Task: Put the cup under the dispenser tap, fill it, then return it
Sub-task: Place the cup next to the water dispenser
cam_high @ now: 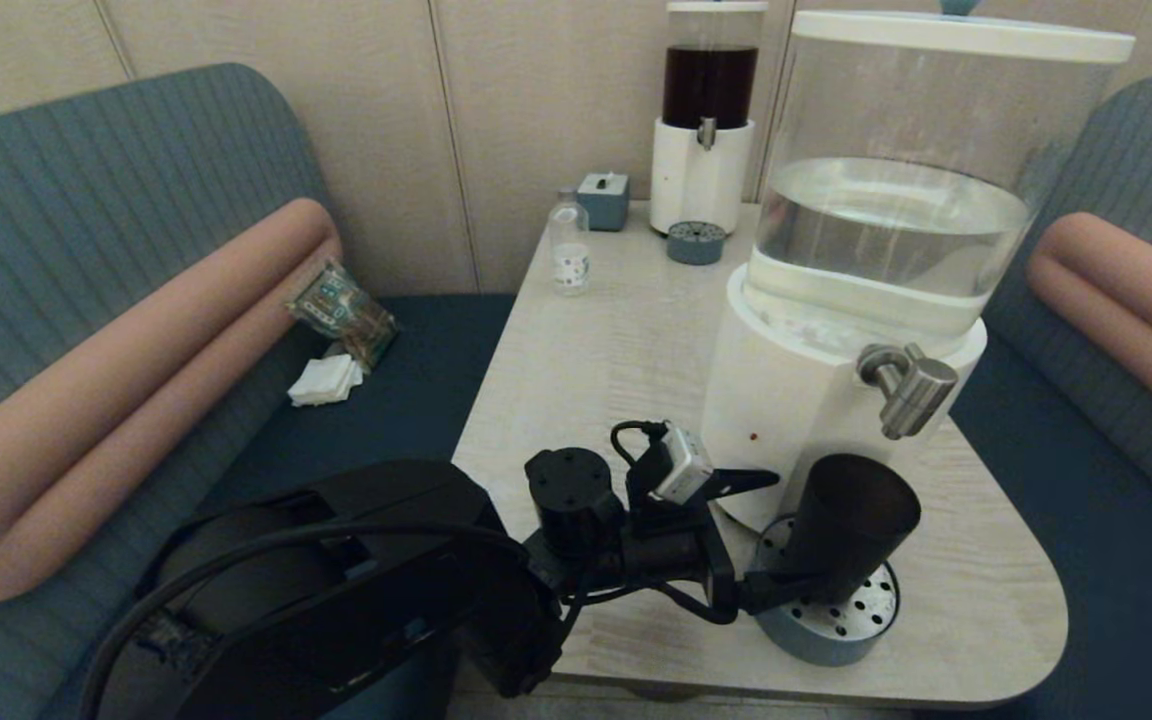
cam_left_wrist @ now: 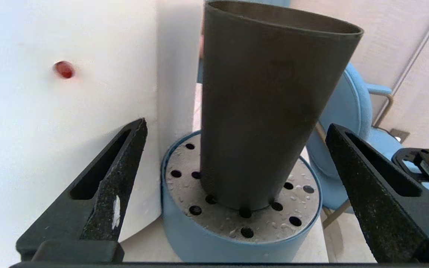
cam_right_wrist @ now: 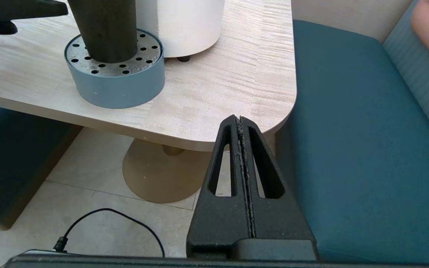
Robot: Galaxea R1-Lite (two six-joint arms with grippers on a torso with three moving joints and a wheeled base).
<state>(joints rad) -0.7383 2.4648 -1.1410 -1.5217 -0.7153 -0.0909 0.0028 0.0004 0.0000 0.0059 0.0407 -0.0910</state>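
The black cup stands on the blue perforated drip tray, below the steel dispenser tap of the large white dispenser. My left gripper is open at the cup's lower half. In the left wrist view one finger sits on each side of the cup with gaps, touching nothing. No water runs from the tap. My right gripper is shut and empty, parked low beyond the table's near right corner.
At the table's far end stand a smaller dispenser with dark liquid, its own drip tray, a clear bottle and a small blue box. Upholstered benches flank the table.
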